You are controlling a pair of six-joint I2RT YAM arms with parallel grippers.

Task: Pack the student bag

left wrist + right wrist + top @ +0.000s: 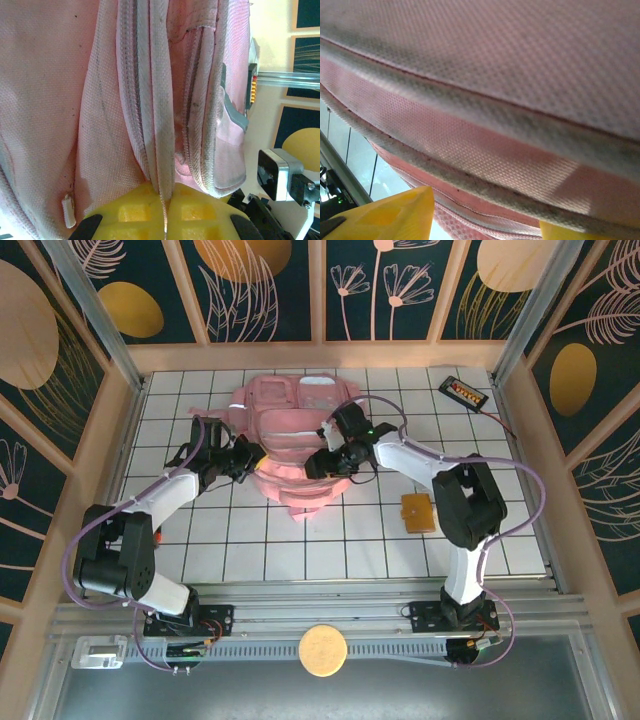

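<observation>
White tiles cover the table (300,550), and it is the biggest thing we see. The pink student bag (290,430) lies flat on it, in the middle from side to side and closer to the far edge than to the near one. Its cloth is pale pink with lighter trim and zips.

We see the left gripper (252,456) at the bag's left side. Up close, its yellow fingers (135,212) are pressed together, with a thin pink strip (161,125) of the bag caught between them.

We see the right gripper (322,462) over the near part of the bag. Up close, its two yellow fingers (395,212) stand apart, and a thick edge of the bag (485,155) runs across the gap between them. We cannot tell if they touch it.

A small brown pouch (418,511) lies flat near the right edge. A small black box (465,392) sits at the far right corner.
</observation>
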